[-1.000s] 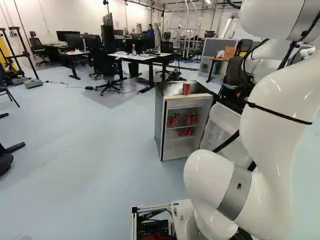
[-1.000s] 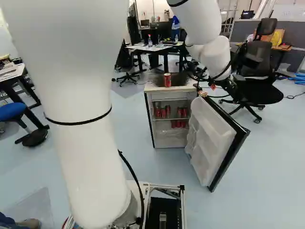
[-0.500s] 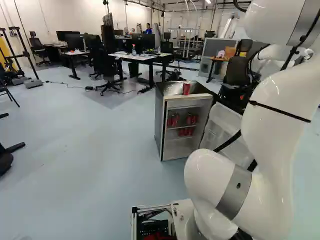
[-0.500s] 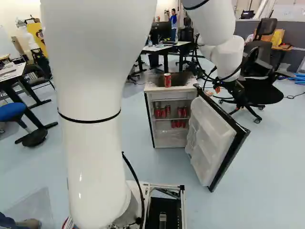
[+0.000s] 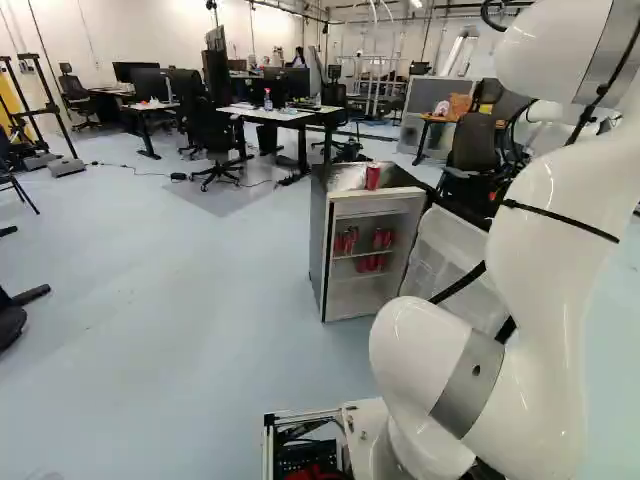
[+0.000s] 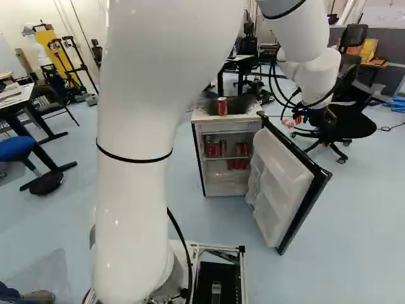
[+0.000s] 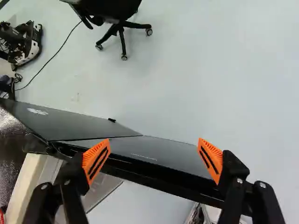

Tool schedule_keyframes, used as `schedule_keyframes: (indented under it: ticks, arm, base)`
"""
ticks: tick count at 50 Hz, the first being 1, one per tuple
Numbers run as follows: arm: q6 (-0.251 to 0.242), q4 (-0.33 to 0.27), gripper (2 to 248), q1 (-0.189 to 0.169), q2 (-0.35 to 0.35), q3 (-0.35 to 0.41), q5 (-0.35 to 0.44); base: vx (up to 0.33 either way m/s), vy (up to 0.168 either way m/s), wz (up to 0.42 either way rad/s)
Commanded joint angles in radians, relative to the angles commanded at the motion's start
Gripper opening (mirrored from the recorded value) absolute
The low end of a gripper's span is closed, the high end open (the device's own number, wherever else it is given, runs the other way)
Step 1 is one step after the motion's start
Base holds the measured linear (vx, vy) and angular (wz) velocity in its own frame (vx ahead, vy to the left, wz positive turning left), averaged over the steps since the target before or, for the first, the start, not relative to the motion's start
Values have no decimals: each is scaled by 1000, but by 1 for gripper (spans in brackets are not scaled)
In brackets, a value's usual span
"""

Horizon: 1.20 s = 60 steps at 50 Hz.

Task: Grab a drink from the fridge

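The fridge (image 6: pixel 205 118) stands at the middle of the right base view, its door (image 6: pixel 278 187) swung wide towards the lower right, which leaves the shelves facing the robot and reachable. The drinks are red cans: upper-shelf cans (image 6: pixel 216 149) sit upright inside, lower-shelf cans (image 6: pixel 237 164) below them, and a single can (image 6: pixel 222 106) rests upright on the fridge's top. None is held. The gripper (image 7: pixel 154 146) is released, its two orange pads (image 7: pixel 96 160) spread well apart with nothing clasped. It hangs over the door's top edge, which runs beneath both fingers; whether it touches cannot be told. The white arm (image 6: pixel 135 196) arches high and reaches towards the upper right of that view, probably to stay clear of the door. The task looks to be between opening and picking: the gripper likely needs to come round to the open front, fingers apart, without knocking the door shut or toppling the cans.
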Motion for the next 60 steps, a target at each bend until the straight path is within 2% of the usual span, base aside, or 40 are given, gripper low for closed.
schedule_keyframes:
  ticks: [48, 60]
  arm:
    - [0, 0, 247, -31, -217, -301, -332]
    - [0, 0, 247, -33, -259, -352, -340]
  base:
    - [0, 0, 0]
    - [0, 0, 0]
